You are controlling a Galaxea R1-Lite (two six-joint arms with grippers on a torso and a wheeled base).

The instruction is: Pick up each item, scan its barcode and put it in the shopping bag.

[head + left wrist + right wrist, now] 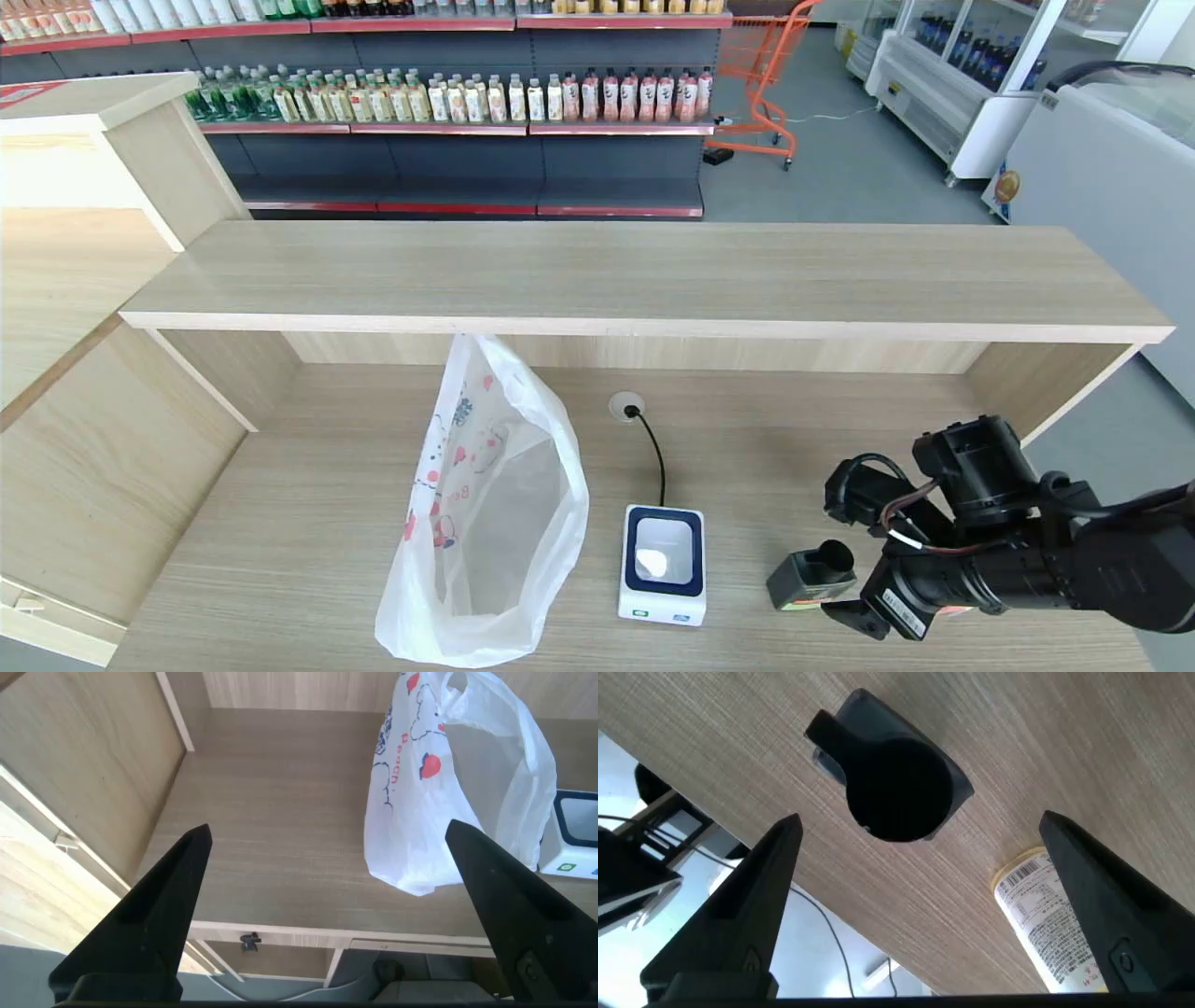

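Note:
A dark grey item with a round black cap (810, 574) stands on the lower counter, right of the white barcode scanner (663, 565). My right gripper (845, 611) is just beside it, open. In the right wrist view the same item (896, 779) lies between and beyond the open gripper (922, 826), not touched. A cylinder with a barcode label (1046, 919) lies on the wood close by. The white plastic shopping bag (485, 504) hangs from the upper counter's edge, left of the scanner, mouth open. My left gripper (329, 833) is open and holds nothing, with the bag (448, 775) beyond it.
The raised counter shelf (644, 280) overhangs the back of the work surface. A black cable (653, 453) runs from the scanner to a hole in the counter. A wooden side wall (112, 467) closes the left. Bare wood lies left of the bag.

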